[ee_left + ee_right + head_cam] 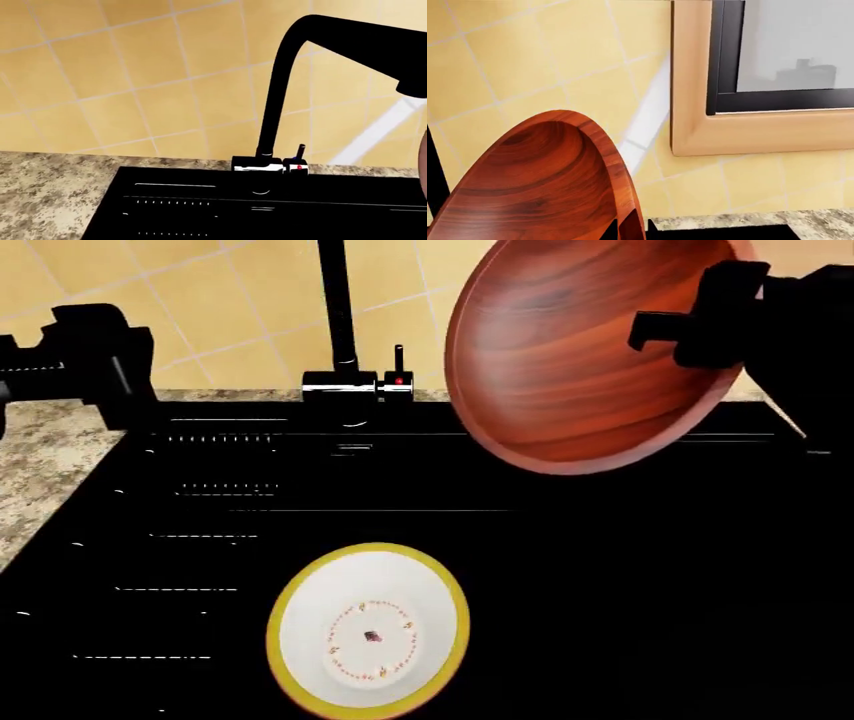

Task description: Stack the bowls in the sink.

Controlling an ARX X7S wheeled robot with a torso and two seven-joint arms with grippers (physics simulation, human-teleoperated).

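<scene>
The reddish-brown wooden bowl hangs tipped on edge above the back right of the black sink. My right gripper is shut on its rim. In the right wrist view the two fingertips straddle the rim of the wooden bowl, with the right gripper at the frame's edge. The white bowl with a yellow rim lies upright on the sink floor, below and to the left of the held one. My left gripper hovers over the sink's far left corner; its jaws do not show clearly.
A tall black faucet rises at the back of the sink, between the two arms, as does the faucet in the left wrist view. Speckled countertop borders the ribbed drainboard. A wood-framed window sits on the tiled wall.
</scene>
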